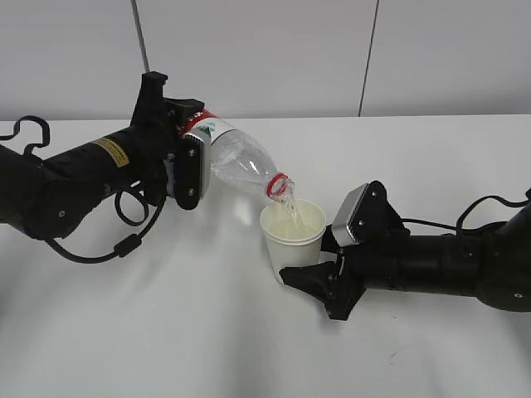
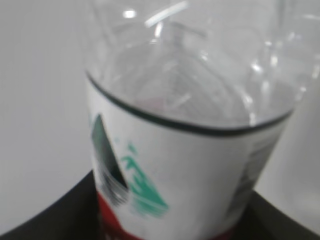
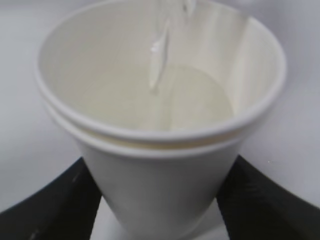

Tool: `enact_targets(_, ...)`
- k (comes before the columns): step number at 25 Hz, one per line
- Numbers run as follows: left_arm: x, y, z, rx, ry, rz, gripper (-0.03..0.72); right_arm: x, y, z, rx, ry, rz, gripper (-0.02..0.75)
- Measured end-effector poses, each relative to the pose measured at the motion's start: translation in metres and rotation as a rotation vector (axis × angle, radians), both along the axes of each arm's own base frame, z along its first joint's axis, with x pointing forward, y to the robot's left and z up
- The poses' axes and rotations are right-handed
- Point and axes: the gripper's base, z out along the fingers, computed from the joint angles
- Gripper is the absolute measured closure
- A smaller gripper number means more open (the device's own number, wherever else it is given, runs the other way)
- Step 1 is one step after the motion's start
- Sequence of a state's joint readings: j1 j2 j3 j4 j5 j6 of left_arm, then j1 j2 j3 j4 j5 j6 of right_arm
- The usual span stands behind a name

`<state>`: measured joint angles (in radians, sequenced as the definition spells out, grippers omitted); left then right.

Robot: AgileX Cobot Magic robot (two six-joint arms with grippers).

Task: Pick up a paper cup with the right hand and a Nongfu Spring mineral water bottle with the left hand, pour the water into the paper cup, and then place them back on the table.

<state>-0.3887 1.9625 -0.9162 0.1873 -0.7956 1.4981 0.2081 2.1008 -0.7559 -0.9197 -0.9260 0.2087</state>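
Note:
My left gripper (image 1: pixel 189 157) is shut on the labelled end of the Nongfu Spring bottle (image 1: pixel 236 159). The bottle is tilted with its red neck ring down over the paper cup (image 1: pixel 292 238). Clear water (image 1: pixel 290 206) streams from the neck into the cup. My right gripper (image 1: pixel 309 278) is shut on the lower part of the cup and holds it upright just above the white table (image 1: pixel 207 332). The left wrist view shows the bottle's label (image 2: pixel 190 170) close up. The right wrist view shows the cup (image 3: pixel 160 125), which looks like two nested cups, with water (image 3: pixel 159 65) falling in.
A grey panelled wall (image 1: pixel 274 50) stands behind the table. Black cables trail from both arms, a loop by the left arm (image 1: pixel 124 240) and one at the right edge (image 1: pixel 481 207). A tiny dark scuff (image 1: pixel 397 355) marks the tabletop at the front right.

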Motion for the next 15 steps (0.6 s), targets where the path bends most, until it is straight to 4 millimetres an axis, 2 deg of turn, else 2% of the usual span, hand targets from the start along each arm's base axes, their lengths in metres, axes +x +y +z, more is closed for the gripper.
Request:
enact_targets(5, 0.000, 0.000, 0.000, -0.001, -0.002, 0.000, 0.288, 0.000, 0.000, 0.001, 0.007, -0.003, -0.002, 0.229)
enact_targets(9, 0.002, 0.000, -0.009, -0.008, 0.016, 0.012, 0.288, 0.001, 0.000, 0.002, 0.020, -0.024, -0.006, 0.229)
enact_targets(15, 0.003, 0.002, -0.009, -0.185, 0.055, 0.079, 0.288, 0.003, 0.000, 0.004, 0.027, -0.039, -0.026, 0.229)
